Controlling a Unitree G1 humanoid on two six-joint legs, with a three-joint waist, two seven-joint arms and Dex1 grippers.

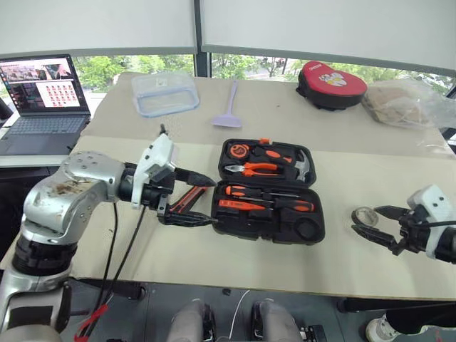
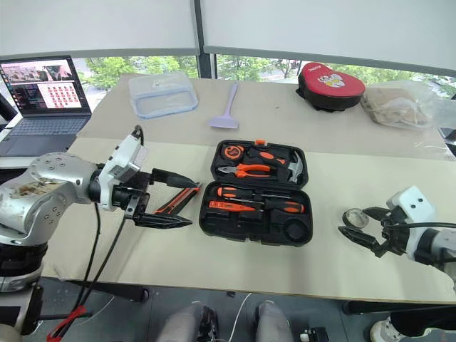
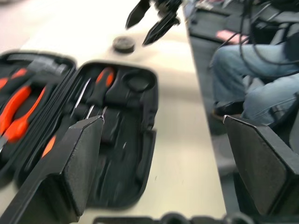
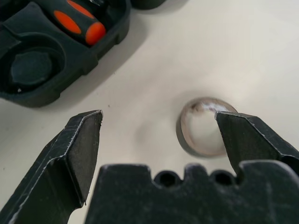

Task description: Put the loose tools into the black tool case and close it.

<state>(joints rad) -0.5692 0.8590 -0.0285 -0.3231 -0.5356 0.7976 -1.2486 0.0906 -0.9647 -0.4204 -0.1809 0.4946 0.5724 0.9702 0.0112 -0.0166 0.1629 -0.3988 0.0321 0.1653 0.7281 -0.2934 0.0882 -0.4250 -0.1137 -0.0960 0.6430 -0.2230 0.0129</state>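
left eye view: the black moulded-plastic tool case (image 1: pixel 269 191) lies open on the beige table (image 1: pixel 214 256), orange-handled screwdrivers (image 1: pixel 267 199) slotted inside. the left gripper (image 1: pixel 206 201) hangs just left of the case, fingers spread wide and empty, with the orange-and-black utility knife (image 1: pixel 187 200) on the table between them. right of the case, the small grey tape roll (image 1: pixel 365 215) lies by the right gripper (image 1: pixel 367 220), also wide open and empty.

left wrist view: the case sits ahead of the left gripper's parted fingers (image 3: pixel 79 161).

right wrist view: the tape roll (image 4: pixel 201 126) lies flat beside one spread finger (image 4: pixel 254 140); the case's corner is further out. no writing is legible.
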